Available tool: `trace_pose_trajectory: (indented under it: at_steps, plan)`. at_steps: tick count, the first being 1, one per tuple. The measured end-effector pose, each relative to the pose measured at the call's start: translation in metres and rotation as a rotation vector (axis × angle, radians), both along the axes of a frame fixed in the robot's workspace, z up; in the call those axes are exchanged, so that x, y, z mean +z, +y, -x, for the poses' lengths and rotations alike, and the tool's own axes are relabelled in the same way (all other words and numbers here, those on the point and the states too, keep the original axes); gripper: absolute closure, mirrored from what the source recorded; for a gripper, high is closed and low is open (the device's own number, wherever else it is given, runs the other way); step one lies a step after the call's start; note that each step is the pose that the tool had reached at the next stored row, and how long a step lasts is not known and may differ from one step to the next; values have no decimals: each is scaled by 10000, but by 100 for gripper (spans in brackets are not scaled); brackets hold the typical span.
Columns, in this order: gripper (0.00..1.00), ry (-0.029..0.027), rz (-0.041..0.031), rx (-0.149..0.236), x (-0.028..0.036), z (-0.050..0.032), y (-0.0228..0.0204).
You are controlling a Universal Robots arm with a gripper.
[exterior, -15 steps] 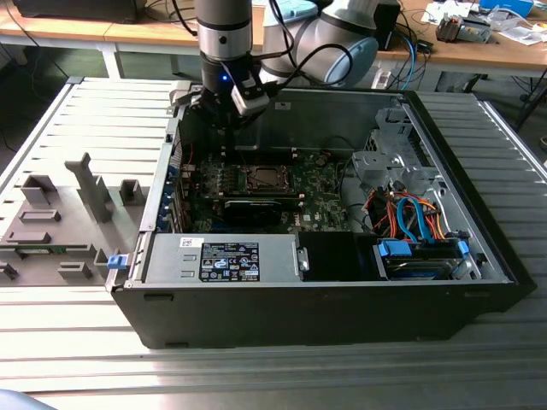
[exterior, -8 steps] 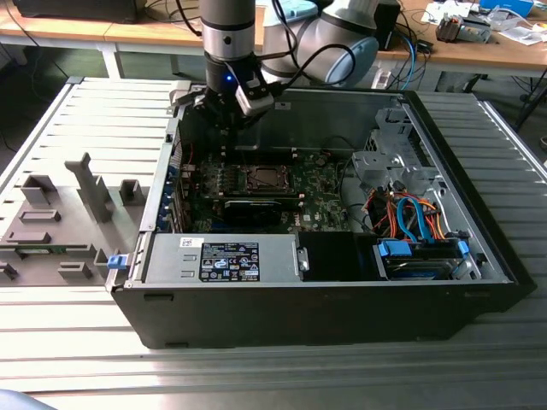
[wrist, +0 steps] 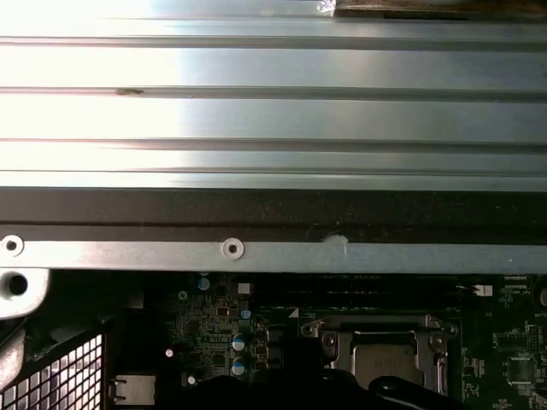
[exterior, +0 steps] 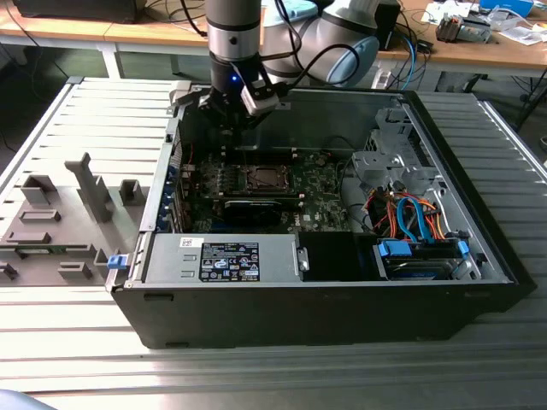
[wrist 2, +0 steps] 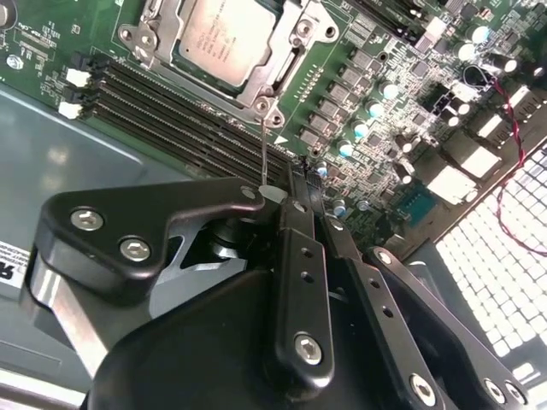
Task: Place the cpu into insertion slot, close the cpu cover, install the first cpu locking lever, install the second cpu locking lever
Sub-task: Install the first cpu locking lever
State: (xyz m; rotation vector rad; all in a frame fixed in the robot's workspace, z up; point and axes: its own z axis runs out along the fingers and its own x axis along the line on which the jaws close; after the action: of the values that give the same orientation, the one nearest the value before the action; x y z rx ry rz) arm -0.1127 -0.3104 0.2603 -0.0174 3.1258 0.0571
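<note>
Where the cpu cover (wrist 2: 286, 73) frames it, silver-grey cpu (wrist 2: 224, 36), seated.

Your exterior view looks down from in front of the open computer case (exterior: 325, 282), taking in the whole interior. The second wrist view sits close above the green circuit board (wrist 2: 376, 51), while the first shows mostly the slatted table, both sharing the insertion slot (wrist 2: 226, 38) near the case's far wall (wrist: 273, 252).
</note>
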Motion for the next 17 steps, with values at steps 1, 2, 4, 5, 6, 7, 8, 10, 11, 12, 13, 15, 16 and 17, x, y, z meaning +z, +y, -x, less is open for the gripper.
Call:
trace_pose_trajectory:
  at_steps: [1, 2, 4, 5, 6, 7, 8, 10, 11, 12, 13, 15, 16, 17]
  plan:
    - [89, 0, 0, 2, 0, -5, 0]
    - [89, 0, 0, 4, 0, -11, 0]
    - [89, 0, 0, 9, -1, -26, 0]
    - [89, 0, 0, 11, -1, -33, 0]
    - [89, 0, 0, 12, -1, -36, 0]
    - [89, 0, 0, 14, -1, -41, 0]
    - [89, 0, 0, 15, -1, -45, 0]
    - [89, 0, 0, 17, -1, -52, 0]
    - [89, 0, 0, 18, -1, -58, 0]
    - [89, -1, 0, 20, -1, -64, 0]
    - [89, 0, 0, 21, -1, -67, 0]
    - [89, 0, 0, 24, -2, -76, 0]
    - [89, 0, 0, 25, -2, -80, 0]
    - [89, 0, 0, 26, -2, -84, 0]
